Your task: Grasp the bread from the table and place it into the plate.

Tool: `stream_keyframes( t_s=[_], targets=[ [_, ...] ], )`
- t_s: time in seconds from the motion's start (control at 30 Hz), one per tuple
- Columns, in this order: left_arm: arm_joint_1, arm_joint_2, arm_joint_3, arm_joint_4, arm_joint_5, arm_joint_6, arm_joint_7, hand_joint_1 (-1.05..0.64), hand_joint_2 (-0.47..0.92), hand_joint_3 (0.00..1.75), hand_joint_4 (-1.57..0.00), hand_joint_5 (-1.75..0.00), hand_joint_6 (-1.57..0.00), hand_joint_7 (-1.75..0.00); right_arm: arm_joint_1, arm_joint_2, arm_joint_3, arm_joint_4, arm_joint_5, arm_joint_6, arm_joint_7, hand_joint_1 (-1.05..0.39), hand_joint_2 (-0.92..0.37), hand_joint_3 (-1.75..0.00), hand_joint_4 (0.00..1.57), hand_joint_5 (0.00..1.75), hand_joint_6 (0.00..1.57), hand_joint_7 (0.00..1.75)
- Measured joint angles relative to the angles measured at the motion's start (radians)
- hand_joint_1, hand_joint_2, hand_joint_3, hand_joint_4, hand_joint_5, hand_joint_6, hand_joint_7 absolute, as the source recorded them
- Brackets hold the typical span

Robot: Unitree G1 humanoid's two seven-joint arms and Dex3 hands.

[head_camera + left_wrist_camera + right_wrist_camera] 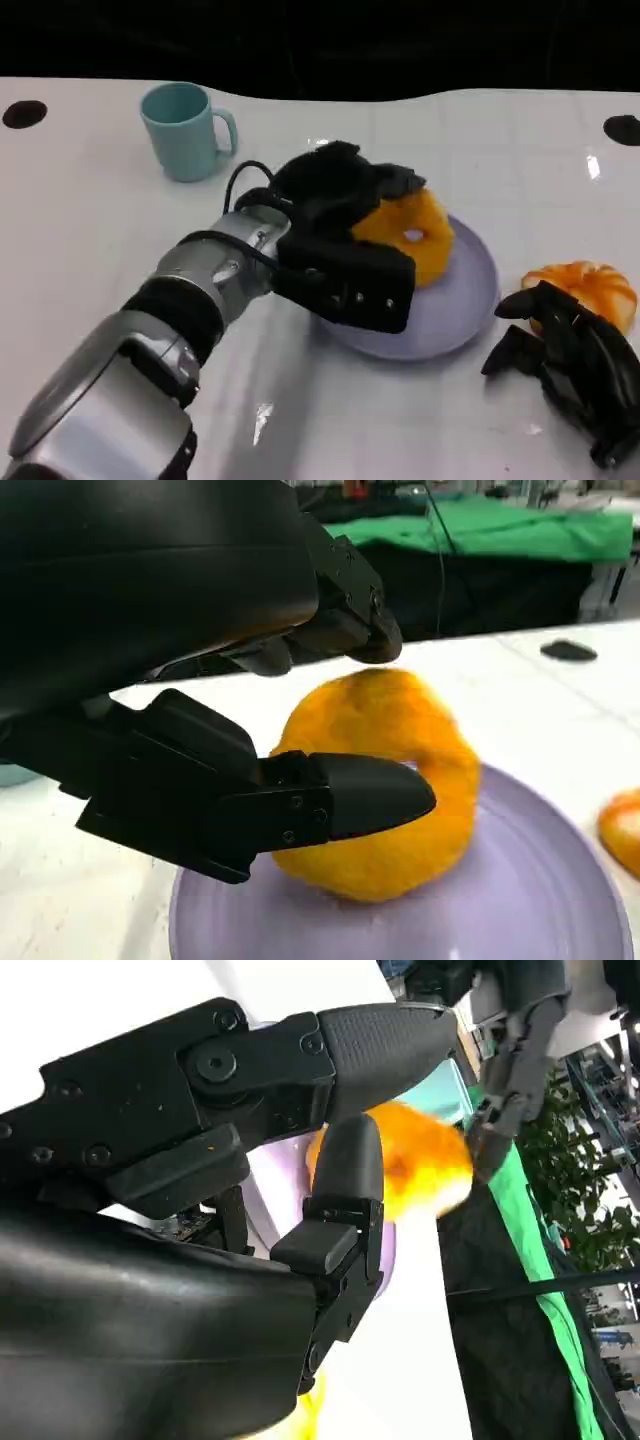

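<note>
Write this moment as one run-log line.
left hand: holds orange ring-shaped bread over round lilac plate | right hand: idle on table | bread: unreleased

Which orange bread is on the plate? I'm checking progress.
The ring-shaped bread in the left hand's fingers, over the purple plate; the other bread lies on the table.

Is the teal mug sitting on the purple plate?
No, the teal mug stands on the white table, apart from the purple plate.
</note>
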Motion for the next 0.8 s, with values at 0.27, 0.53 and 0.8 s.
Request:
stream_keyframes(
  t_s=[0.27,0.53,0.8],
  targets=[
    [0.031,0.052,0.047,-0.053,-0.057,-0.040,0.001,-0.86,0.92,0.60,0.00,-0.87,-0.35,-0.20,0.000,0.000,0.001,0.004,-0.001,-0.009,-0.002,-0.54,-0.92,-0.27,0.70,1.57,0.60,1.29],
    [0.103,0.093,0.103,-0.157,-0.137,-0.114,-0.045,-0.84,0.92,0.57,-0.02,-0.87,-0.37,-0.21,-0.001,0.000,0.001,0.005,0.000,-0.006,0.002,-0.55,-0.92,-0.26,0.67,1.59,0.59,1.32],
    [0.259,0.149,0.237,-0.339,-0.390,-0.171,-0.239,-0.78,0.92,0.48,-0.05,-0.88,-0.38,-0.19,-0.001,-0.004,0.001,0.006,0.000,-0.006,0.003,-0.53,-0.92,-0.27,0.66,1.59,0.58,1.31]
  ],
)
